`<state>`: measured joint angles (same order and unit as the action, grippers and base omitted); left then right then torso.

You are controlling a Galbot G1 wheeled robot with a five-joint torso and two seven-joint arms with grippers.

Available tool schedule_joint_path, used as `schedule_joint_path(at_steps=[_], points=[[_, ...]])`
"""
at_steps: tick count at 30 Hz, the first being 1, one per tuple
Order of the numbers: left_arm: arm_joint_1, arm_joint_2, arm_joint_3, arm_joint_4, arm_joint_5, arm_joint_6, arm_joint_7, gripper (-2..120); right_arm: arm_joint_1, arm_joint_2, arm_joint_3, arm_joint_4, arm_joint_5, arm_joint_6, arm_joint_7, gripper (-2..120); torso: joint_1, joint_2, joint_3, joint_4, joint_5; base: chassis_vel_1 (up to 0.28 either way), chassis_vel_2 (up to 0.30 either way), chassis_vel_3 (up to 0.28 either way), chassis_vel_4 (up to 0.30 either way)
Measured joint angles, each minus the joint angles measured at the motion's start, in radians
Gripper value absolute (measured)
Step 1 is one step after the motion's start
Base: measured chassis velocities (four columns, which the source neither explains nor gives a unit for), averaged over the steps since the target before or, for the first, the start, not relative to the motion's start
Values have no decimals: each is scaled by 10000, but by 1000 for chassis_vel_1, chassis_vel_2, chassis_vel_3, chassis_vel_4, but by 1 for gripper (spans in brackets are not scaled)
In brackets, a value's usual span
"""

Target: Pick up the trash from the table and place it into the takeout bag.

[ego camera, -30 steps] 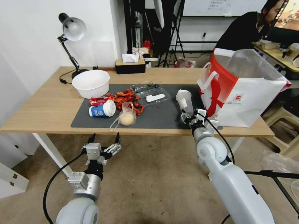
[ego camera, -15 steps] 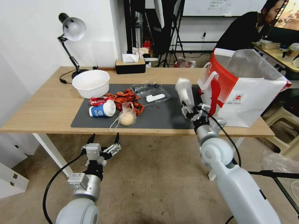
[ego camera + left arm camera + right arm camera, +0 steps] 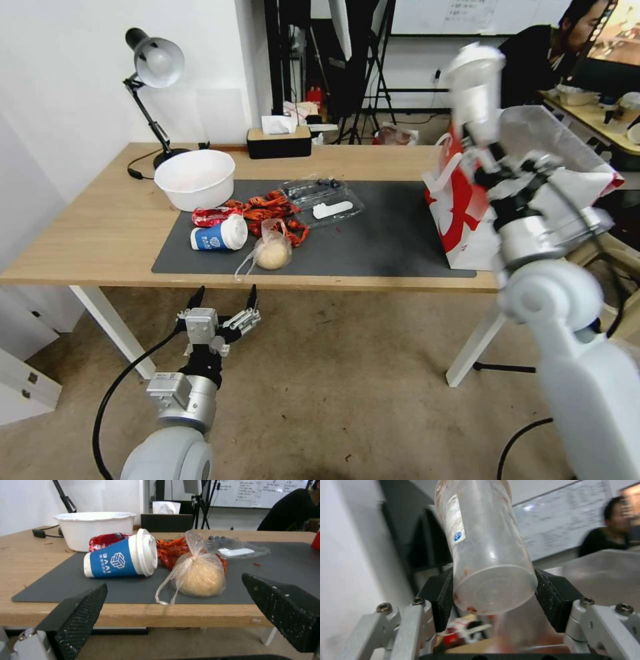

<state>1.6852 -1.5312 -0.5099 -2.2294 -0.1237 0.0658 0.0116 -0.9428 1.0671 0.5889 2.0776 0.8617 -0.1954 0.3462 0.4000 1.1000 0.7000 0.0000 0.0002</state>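
Bench (image 3: 100,227): takeout bag (image 3: 533,220) at its 3 o'clock edge. Right hand (image 3: 497,170), closed on translucent cup (image 3: 475,87), raised above bag's rim. Left hand (image 3: 223,300) wide open, empty, off the near edge at 7 o'clock.

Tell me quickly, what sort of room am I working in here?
Probably an office or lab workspace: a whiteboard with writing on the back wall, tripod stands on the floor, and a desk lamp on the light-wood table.
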Motion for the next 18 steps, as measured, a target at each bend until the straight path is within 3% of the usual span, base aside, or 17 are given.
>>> schedule_joint_path(at_steps=[5,9,12,16,18], points=[[12,2,8,0,8,-36,6,100,418,-109,276,-156,352,-957,1459,52,0,0,0,0,0,0,0,0,0],[10,4,13,0,17,-41,10,100,526,-117,312,-146,503,-1429,1872,56,0,-1,0,0,-2,0,0,0,0],[2,2,17,0,22,-43,14,100,570,-68,307,-144,554,-1611,2008,71,-1,0,0,1,-2,0,0,0,0],[2,2,17,0,23,-43,16,100,570,-41,297,-144,567,-1621,2010,76,0,0,0,1,-3,0,0,0,0],[2,8,8,0,23,-43,16,100,578,-11,278,-97,660,-1617,2002,91,0,0,0,0,-2,0,0,0,0]])
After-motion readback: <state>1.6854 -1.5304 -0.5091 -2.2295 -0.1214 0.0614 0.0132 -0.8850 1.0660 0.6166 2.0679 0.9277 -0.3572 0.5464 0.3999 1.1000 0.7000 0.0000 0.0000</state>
